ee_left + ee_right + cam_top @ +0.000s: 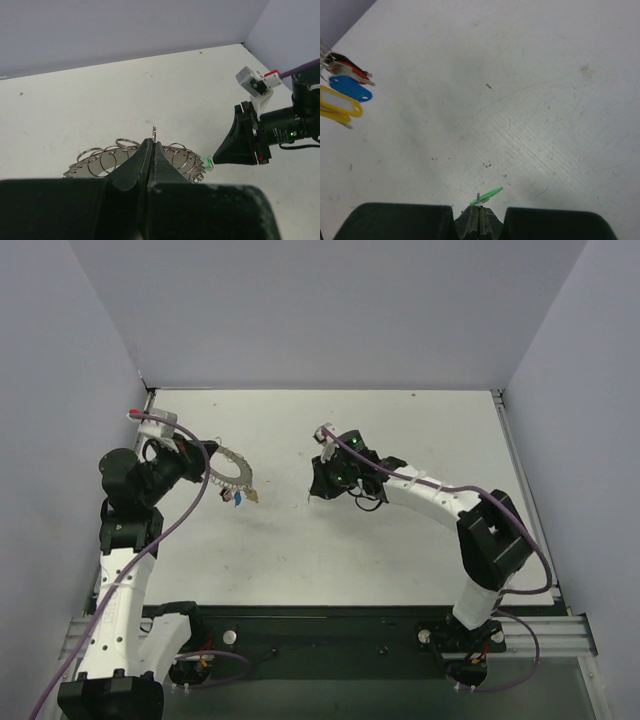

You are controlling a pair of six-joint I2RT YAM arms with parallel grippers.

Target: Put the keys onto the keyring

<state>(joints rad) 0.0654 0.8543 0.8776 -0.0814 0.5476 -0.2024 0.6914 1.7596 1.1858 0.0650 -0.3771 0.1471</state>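
your left fingers [134, 170] are clamped on the keyring [107, 159], low centre of the left wrist view; right fingers [469, 222] pinch the green key [489, 193] — bring it across slowly, tip toward a loop. red, blue and yellow keys [345, 92] sit upper left — steer clear of them.

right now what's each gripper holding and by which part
Left gripper pinches the keyring by its rim. Right gripper pinches a green key by one end; which end is hidden.
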